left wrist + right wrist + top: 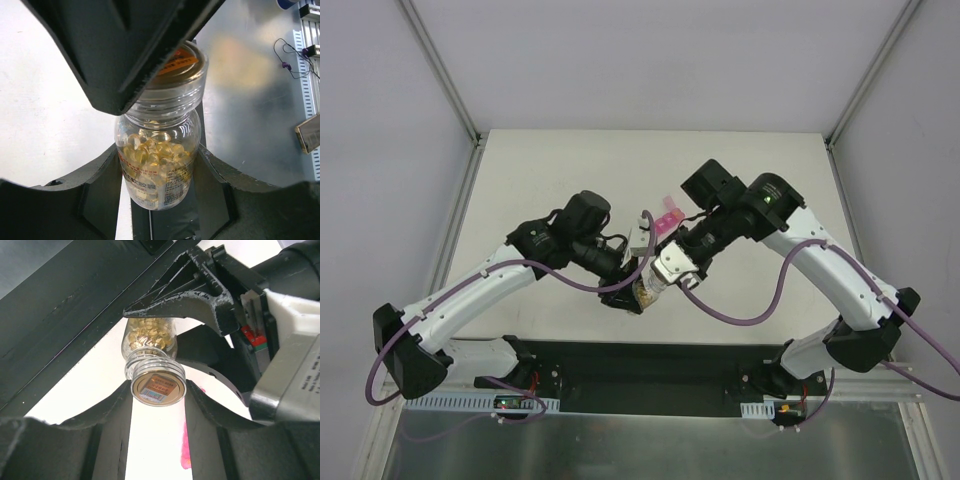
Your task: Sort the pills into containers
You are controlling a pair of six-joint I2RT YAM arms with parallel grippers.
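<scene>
A small clear bottle (159,160) full of amber pills (150,149) is held up between both arms. My left gripper (159,167) is shut on its body, one jaw pressed on each side. In the right wrist view, the clear screw cap (159,386) with its gold seal faces the camera, and my right gripper (159,399) is shut on it, both jaws touching the rim. Seen from above, the bottle (648,290) hangs over the table's near middle. The pink containers (667,218) lie behind it, partly hidden by the right arm; a pink sliver of these containers (186,452) shows below the jaws.
A black base plate (640,372) runs along the table's near edge under the bottle. Grey metal surface and a slotted rail (310,30) with cables lie beyond it. Frame posts (445,75) rise at the far corners.
</scene>
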